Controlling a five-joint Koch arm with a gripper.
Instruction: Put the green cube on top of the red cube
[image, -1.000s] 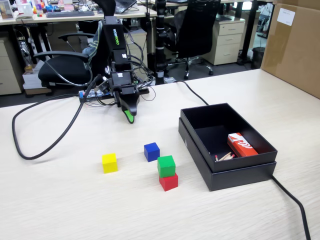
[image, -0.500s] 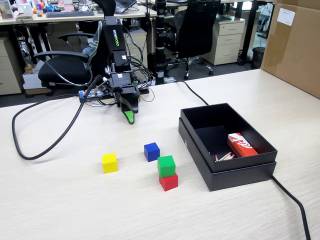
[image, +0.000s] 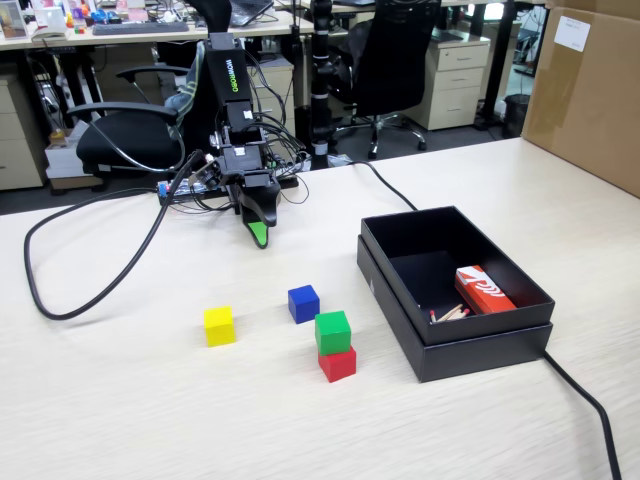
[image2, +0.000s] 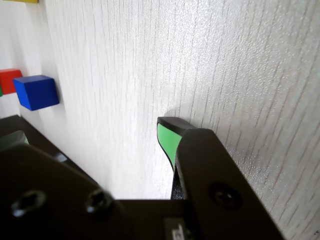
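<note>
While the arm sat folded back near the far edge of the desk (image: 140, 400), the green cube (image: 333, 331) was already resting on top of the red cube (image: 338, 364), a bit skewed but fully carried by it, out in the middle of the desk in the fixed view. The end effector (image: 259, 233) pointed down at the wood well behind the cubes and had nothing in it; honestly I couldn't tell how far apart its jaws were, since in the fixed view only one green tip showed and the wrist view gave just one green-faced tip (image2: 169, 136) close to the desk surface. A blue cube (image: 304, 303) sat just behind and left of the stack in the fixed view, not touching it, and a yellow cube (image: 219, 326) was off to the left on its own. In the wrist view the blue cube (image2: 36, 92) showed at the left edge with a sliver of the red cube (image2: 9, 80) beside it. To the right of the stack was a black box (image: 455, 345), open on top, with a red-and-white packet (image: 484, 290) inside. A black cable (image: 85, 290) looped across the left side of the desk.
</note>
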